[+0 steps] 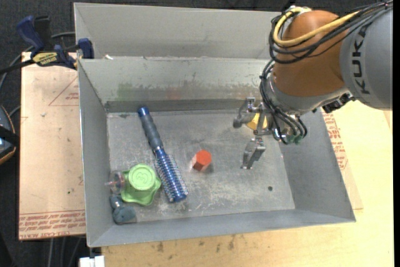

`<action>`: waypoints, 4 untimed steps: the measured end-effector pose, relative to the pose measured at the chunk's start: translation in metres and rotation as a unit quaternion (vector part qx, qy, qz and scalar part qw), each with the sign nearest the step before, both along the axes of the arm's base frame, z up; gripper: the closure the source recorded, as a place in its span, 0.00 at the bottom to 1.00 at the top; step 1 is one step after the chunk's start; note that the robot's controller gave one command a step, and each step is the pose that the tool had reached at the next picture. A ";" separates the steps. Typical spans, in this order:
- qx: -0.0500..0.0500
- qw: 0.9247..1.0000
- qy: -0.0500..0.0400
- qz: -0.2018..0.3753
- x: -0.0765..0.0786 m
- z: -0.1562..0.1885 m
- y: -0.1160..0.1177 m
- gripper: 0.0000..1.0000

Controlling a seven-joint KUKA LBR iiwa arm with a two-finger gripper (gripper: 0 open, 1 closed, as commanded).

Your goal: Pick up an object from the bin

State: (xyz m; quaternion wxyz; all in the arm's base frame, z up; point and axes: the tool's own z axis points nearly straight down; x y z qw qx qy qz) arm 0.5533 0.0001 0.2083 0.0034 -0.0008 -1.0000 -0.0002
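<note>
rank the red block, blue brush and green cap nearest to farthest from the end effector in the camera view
1. red block: mid-floor, just to the view's left of the end effector.
2. blue brush: further left, lying diagonally.
3. green cap: lower-left corner, beside the brush's bristle end.

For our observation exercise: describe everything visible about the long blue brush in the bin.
The blue brush lies flat on the bin floor, slanting from upper left to lower right. Its upper half is a slim, smooth, plastic-looking handle; its lower half is thicker, with pale spiral bristles. That end sits beside the green round cap, seemingly touching. The gripper is well apart from it.
</note>
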 end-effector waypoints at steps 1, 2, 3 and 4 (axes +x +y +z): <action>0.001 0.995 -0.004 0.103 -0.008 0.009 0.019 0.00; 0.001 0.987 -0.003 0.159 0.036 -0.127 0.041 0.00; -0.001 0.983 -0.007 0.186 0.043 -0.131 0.054 0.00; 0.000 0.983 -0.008 0.186 0.044 -0.129 0.055 1.00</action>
